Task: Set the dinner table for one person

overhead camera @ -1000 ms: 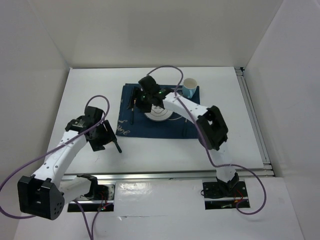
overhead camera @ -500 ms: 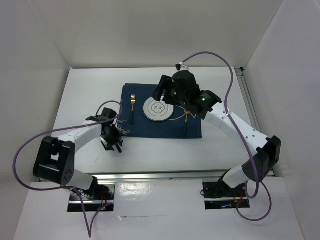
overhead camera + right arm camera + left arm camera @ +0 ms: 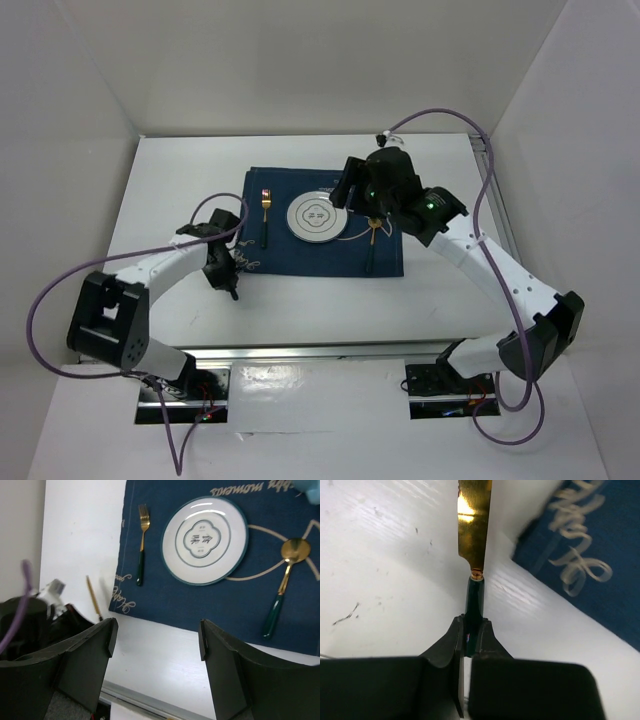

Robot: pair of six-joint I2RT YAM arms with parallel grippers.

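Just left of the navy placemat [image 3: 300,258], the left gripper [image 3: 472,630], clamping the gold knife [image 3: 474,540], has edged nearer above the dinner table [image 3: 180,180]; the right gripper [image 3: 155,635], spread wide, has drawn back, so knife placement seems next.

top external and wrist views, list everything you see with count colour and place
dinner table: one, white, under everything
placemat: one, navy with pale script, table centre
plate: one, white with teal rim, mid placemat
fork: one, gold, dark green handle, left of plate
spoon: one, gold, green handle, right of plate
knife: one, gold blade, dark green handle, over bare table by placemat's near left corner
pale blue item: one, only an edge shows, placemat's far right corner
left end effector: one, black, shut on knife
right end effector: one, black, open, above placemat
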